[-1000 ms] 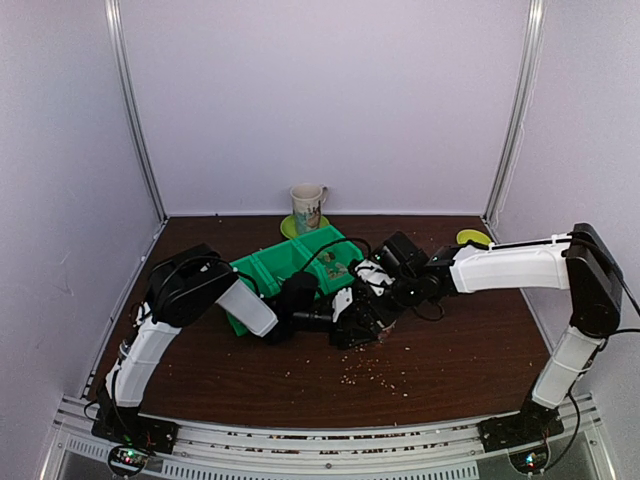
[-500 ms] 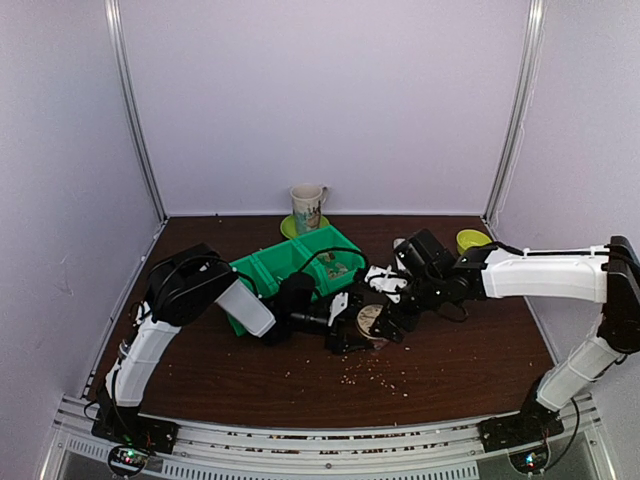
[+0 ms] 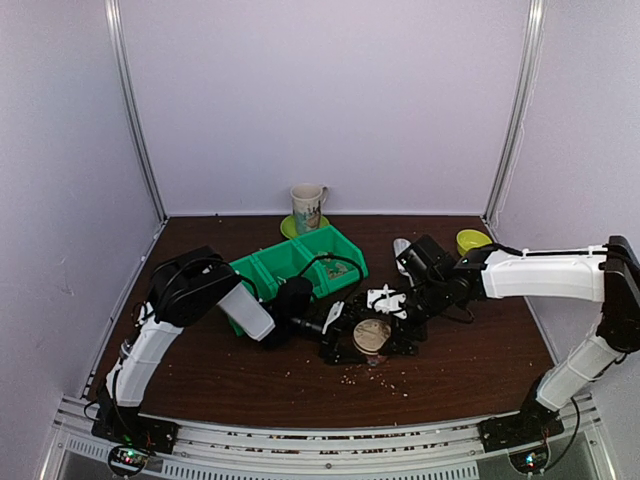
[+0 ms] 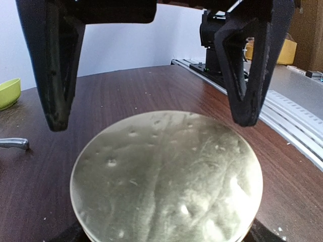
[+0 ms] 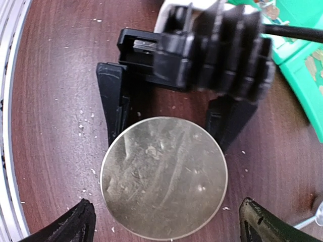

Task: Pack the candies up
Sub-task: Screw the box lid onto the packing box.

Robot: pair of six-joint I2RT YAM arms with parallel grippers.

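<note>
Clock bearings were taken on the overhead view, with 12 o'clock toward the back wall.

**Lid.** The round tan lid [image 3: 372,335] stood near the centre of the table [image 3: 480,350], with both arms meeting at it. What it rested on could not be determined.

**Left gripper.** The left gripper [image 3: 356,340] lay at 9 o'clock of the lid. Its jaws were spread wide, about the lid's own width. One dark finger [image 5: 113,103] stood at each side of the lid's 9 o'clock edge. Contact between fingers and lid could not be confirmed.

**Right gripper.** The right gripper [image 5: 165,204] hung over the lid on its 3 o'clock side. It was likewise spread wide and held nothing. Only its two fingertips showed, at the lower corners of its wrist view, with the lid between them.

**Candies.** Loose candies [image 3: 380,378] lay scattered on the bare table at 6 o'clock of the lid, near it and apart from both grippers. Further pieces lay in the compartments of the green bin [image 3: 290,262], at 10 o'clock of the lid.

**Other items.**
- A mug [image 3: 308,205] stood on a green saucer [image 3: 289,228] at 12 o'clock, by the back wall.
- A yellow-green bowl [image 3: 470,240] sat at 2 o'clock.
- A metal handle [image 4: 12,143] lay near the bowl, the rest of it out of frame.
</note>
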